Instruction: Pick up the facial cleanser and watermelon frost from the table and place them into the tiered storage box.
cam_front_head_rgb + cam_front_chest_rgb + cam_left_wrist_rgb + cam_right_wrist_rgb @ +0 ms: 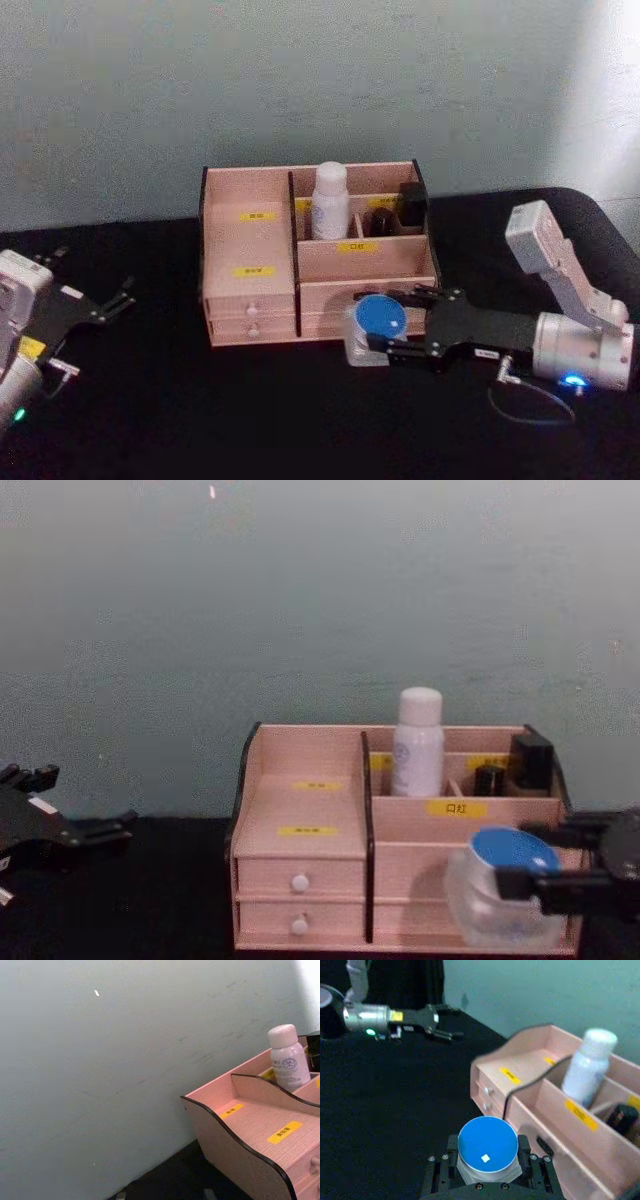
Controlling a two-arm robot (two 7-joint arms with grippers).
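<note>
Within right pincer (372, 321), blue-lidded jar (381, 318)

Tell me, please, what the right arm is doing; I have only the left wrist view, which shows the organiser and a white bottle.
Observer: The right gripper is shut on a blue-lidded jar.
Operator: Is that jar inside a compartment?
Observer: No. In the chest view it sits outside the tiered storage box, just in front of its lower right front wall.
Operator: Thank you. And where is my own gripper?
Observer: The left gripper is open and holds nothing, over the black table, well off to the box's left.
</note>
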